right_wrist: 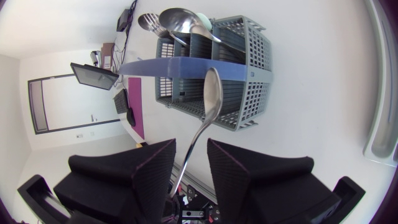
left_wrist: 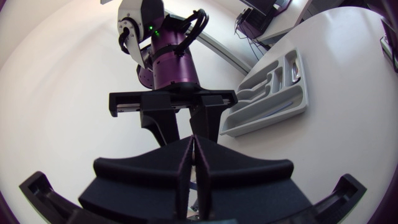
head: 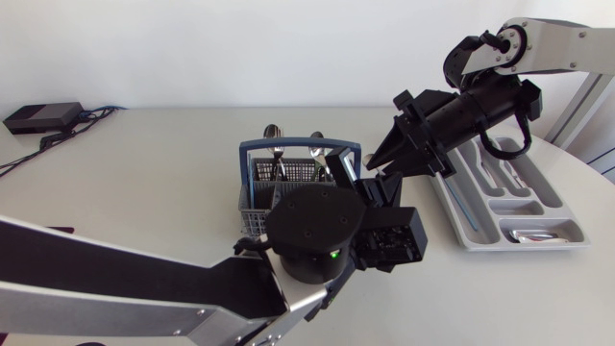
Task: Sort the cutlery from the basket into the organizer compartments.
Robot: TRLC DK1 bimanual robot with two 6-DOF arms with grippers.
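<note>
**Right gripper (right_wrist: 191, 146): spoon between open fingers, transfer to organizer**

The fingers stand a narrow gap apart, with the spoon's handle between them, not yet clamped. The bowl points outward, above the basket (right_wrist: 252, 93) and across its blue carry handle (right_wrist: 161, 65).

1. Clamp and raise the spoon until the bowl clears that handle and the other spoons (right_wrist: 180, 18) standing in the basket.
2. Swing toward the organizer (head: 471, 216), well apart on the right.
3. Grip firmly. The hold would be close to the handle's end, so the spoon may pivot.
4. Route away from the left gripper (left_wrist: 194, 140), which is pressed shut, apparently empty, and close by.
5. Lower the spoon flat before releasing.
</note>
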